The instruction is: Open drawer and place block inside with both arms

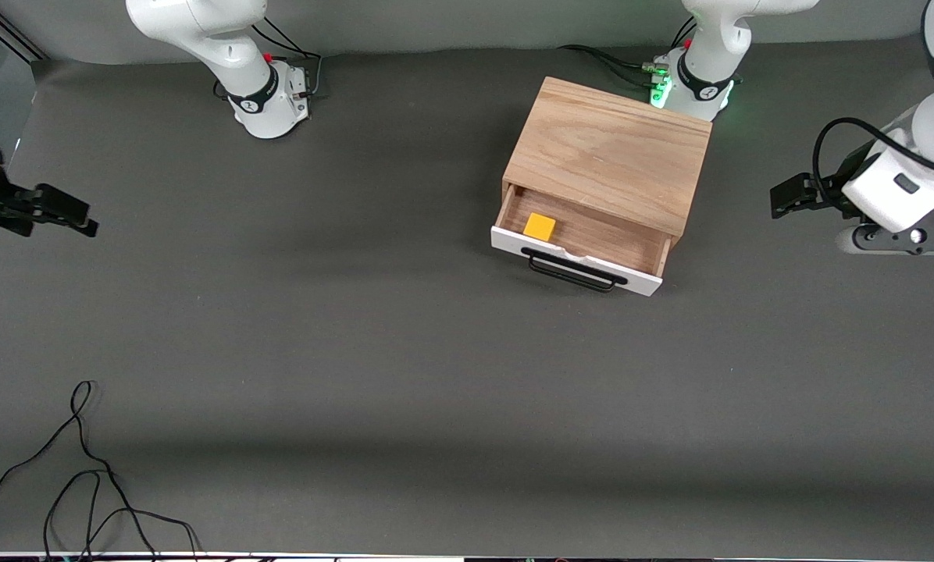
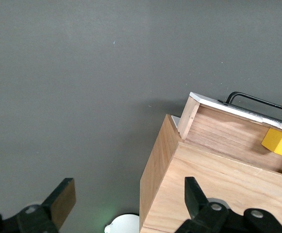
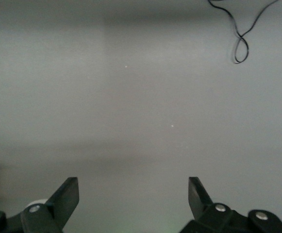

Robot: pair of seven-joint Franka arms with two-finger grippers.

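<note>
We find the yellow-orange block (image 1: 540, 226) already lying in the open drawer (image 1: 584, 234), at the corner of its wooden floor toward the right arm's end of the table, just inside the white front with the black bar handle (image 1: 572, 272). Both grippers hang released and empty: the left gripper (image 1: 787, 199) beside the cabinet (image 1: 607, 152), the right gripper (image 1: 65, 212) waiting well apart at the table's edge. We judge the left arm far nearer for any closing push, the drawer's travel running toward its base.
</note>
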